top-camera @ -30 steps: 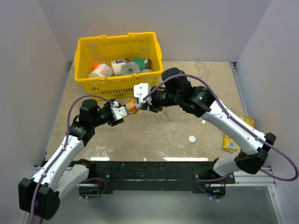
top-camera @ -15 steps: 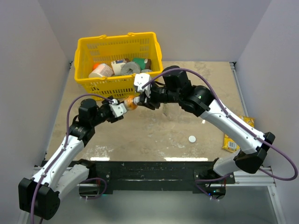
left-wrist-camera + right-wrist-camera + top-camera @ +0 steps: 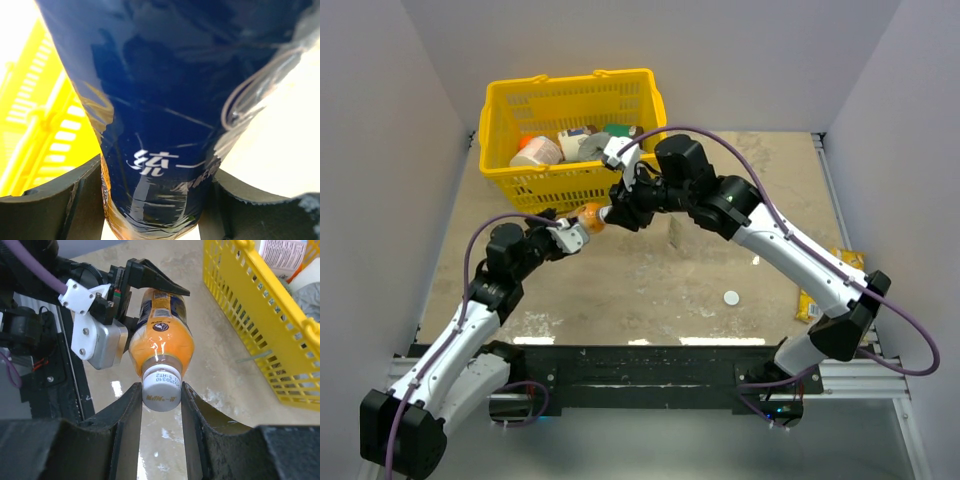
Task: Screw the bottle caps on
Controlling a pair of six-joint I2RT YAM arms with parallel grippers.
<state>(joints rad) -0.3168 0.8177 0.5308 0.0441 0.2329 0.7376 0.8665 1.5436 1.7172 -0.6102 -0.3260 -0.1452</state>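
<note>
Orange bottle [image 3: 162,335], cap [image 3: 161,386] toward right claw [image 3: 161,391]

Both arms bend inward, left end effector [image 3: 580,224] and right end effector [image 3: 611,213] clamped, tips facing.

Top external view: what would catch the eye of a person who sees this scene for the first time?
The two arms meet above the middle of the table: the left gripper clamps the orange bottle by its dark label, lying sideways, while the right gripper closes on its white cap. Behind them stands a bright yellow basket of goods, and a second white cap lies loose on the table to their right.
</note>
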